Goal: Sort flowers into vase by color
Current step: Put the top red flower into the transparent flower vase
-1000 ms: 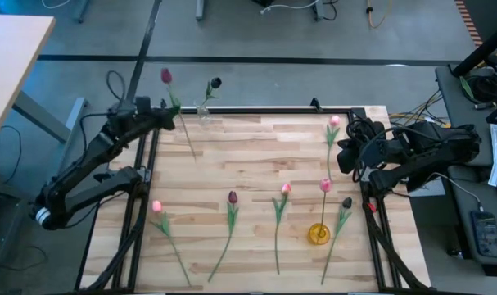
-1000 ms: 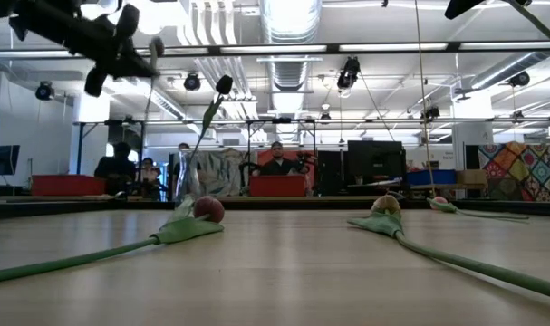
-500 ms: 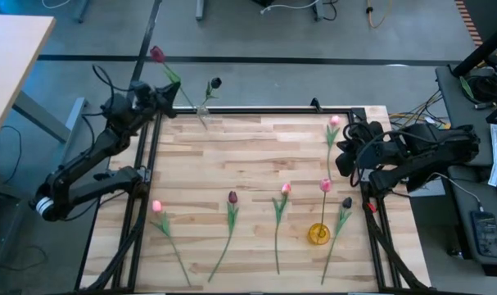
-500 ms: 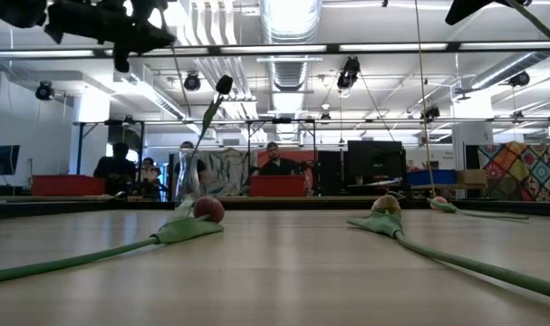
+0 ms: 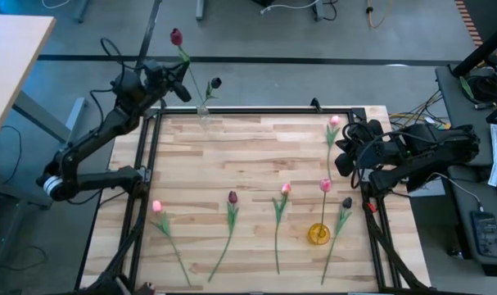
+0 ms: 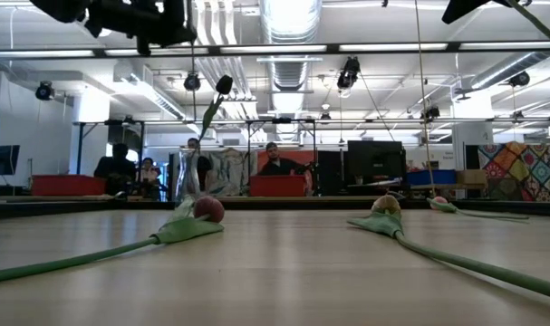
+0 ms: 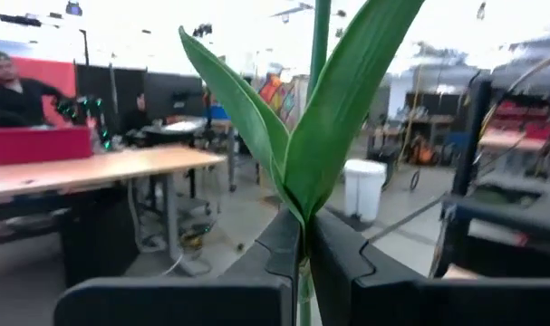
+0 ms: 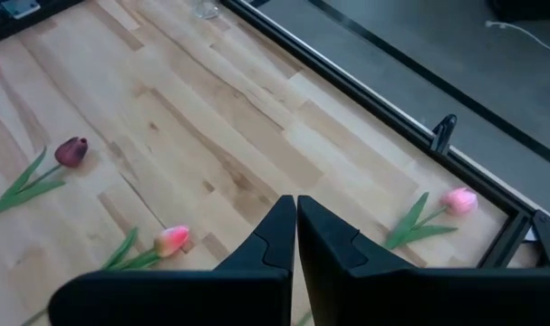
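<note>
My left gripper (image 5: 185, 84) is raised over the table's far-left corner, shut on a maroon tulip (image 5: 176, 37) whose head stands above it. Just beside it, at the far edge, a clear vase (image 5: 203, 111) holds one dark tulip (image 5: 215, 83). A yellow vase (image 5: 318, 233) near the right front holds a pink tulip (image 5: 325, 186). Several loose tulips lie flat on the wood: pink (image 5: 157, 206), maroon (image 5: 232, 197), pink (image 5: 286, 188), dark (image 5: 346, 202), pink (image 5: 334, 121). My right gripper (image 5: 344, 156) waits shut at the right edge. My left gripper pinches the maroon tulip's green stem (image 7: 303, 272) between its two fingers, right under the point where the leaves (image 7: 284, 136) branch off. The fingers lie across the stem. The tulip is lifted clear and nearly upright, its lower end (image 5: 199, 100) reaching down toward the clear vase's mouth.
A black metal frame (image 5: 264, 109) runs along the table's far edge and sides. The wood (image 5: 264, 152) between the far edge and the row of loose tulips is bare but for a pink tulip at the far right. People sit at desks in the room beyond the table (image 6: 275, 167).
My left gripper has risen and moved toward the far edge and the clear vase, staying shut on the maroon tulip. The tulip, whose lower stem lay over the table a second ago, is now lifted clear and turned more upright, its lower end swung to the vase.
</note>
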`<move>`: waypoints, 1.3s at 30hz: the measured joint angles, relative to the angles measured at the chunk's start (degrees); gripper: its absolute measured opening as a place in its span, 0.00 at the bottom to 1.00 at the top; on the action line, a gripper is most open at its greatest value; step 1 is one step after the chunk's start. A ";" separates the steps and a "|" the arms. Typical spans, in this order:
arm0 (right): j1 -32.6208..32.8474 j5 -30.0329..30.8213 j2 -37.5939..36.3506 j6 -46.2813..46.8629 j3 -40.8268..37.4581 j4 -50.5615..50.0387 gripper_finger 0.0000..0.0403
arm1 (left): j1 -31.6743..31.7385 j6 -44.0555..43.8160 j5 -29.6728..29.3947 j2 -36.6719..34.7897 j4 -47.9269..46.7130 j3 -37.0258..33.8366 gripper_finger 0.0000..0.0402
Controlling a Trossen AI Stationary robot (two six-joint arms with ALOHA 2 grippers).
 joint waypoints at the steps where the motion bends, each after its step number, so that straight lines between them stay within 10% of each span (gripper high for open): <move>1: 0.00 0.00 0.00 0.02 0.00 0.01 0.02 | 0.32 0.70 -0.05 0.52 -0.41 -0.10 0.00; 22: 0.00 0.07 0.07 0.12 0.00 1.51 0.02 | 3.20 -0.76 -2.93 5.90 17.60 -15.77 0.00; 39: 0.00 0.08 0.07 -0.03 0.00 3.16 0.02 | 3.20 -3.57 -2.86 11.71 11.13 -15.13 0.15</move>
